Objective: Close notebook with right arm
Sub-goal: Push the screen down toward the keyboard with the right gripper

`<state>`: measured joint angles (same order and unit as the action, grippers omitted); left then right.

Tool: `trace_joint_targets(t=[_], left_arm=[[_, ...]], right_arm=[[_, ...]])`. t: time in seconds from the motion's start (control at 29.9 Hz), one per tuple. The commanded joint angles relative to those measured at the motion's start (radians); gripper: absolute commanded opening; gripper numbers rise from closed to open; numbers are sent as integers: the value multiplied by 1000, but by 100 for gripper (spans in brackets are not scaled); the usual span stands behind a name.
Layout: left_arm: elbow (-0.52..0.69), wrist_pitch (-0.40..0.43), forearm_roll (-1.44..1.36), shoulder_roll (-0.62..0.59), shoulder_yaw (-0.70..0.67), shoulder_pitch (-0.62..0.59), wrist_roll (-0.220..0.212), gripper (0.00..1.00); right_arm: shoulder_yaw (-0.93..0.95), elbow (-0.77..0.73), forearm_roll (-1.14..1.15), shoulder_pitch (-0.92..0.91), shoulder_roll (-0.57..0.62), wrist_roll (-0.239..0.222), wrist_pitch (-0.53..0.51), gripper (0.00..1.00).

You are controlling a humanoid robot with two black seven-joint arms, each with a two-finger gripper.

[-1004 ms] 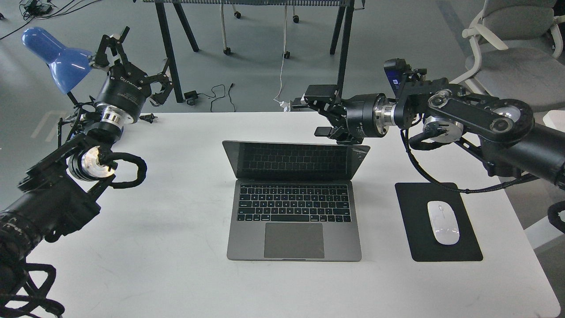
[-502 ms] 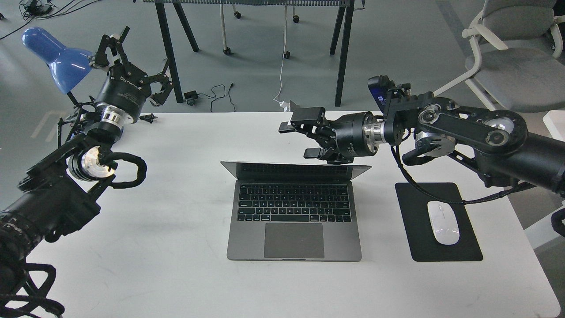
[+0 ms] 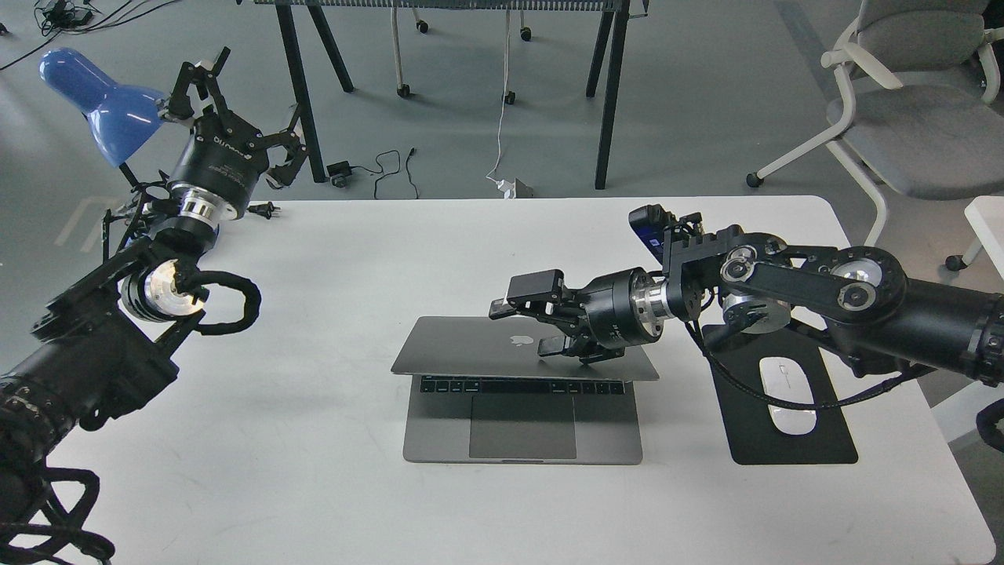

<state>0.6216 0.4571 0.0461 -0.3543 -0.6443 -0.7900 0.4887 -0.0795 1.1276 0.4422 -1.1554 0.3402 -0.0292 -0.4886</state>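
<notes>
1. Head view: the notebook [image 3: 522,392] lies in the middle of the white surface [image 3: 314,439], its front edge toward the camera.
2. Its lid is tilted far down over the base. It covers most of the keyboard, so only one strip of keys and the trackpad show in front of it. The logo on the lid faces up.
3. The right arm [image 3: 823,294] reaches in from the right edge, low over the surface, and ends over the right half of the lid.
4. The right gripper [image 3: 541,326] has its fingers [image 3: 536,285] spread apart and grasps nothing. The lower fingers rest on or just above the lid near the logo; whether they touch it I cannot tell.
5. A black mouse pad [image 3: 792,435] lies to the right of the notebook with a white mouse [image 3: 788,396] on it. The arm and its cable cross over the pad's far end.
6. The left arm [image 3: 149,290] rises at the left edge, well apart from the notebook.
7. The left gripper [image 3: 235,118] is held up just beside a blue lamp [image 3: 98,102]. Its fingers are splayed and empty.
</notes>
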Motion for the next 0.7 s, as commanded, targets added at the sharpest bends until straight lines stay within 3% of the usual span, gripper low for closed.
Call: trace_joint_targets(t=[0.0, 0.67], left_arm=[[0, 0, 0, 0, 0, 0, 0, 100], [0, 0, 0, 0, 0, 0, 0, 100]], right_arm=[[-25, 0, 7, 28, -18, 0, 1, 100], [-33, -17, 82, 180, -33, 0, 19, 100]])
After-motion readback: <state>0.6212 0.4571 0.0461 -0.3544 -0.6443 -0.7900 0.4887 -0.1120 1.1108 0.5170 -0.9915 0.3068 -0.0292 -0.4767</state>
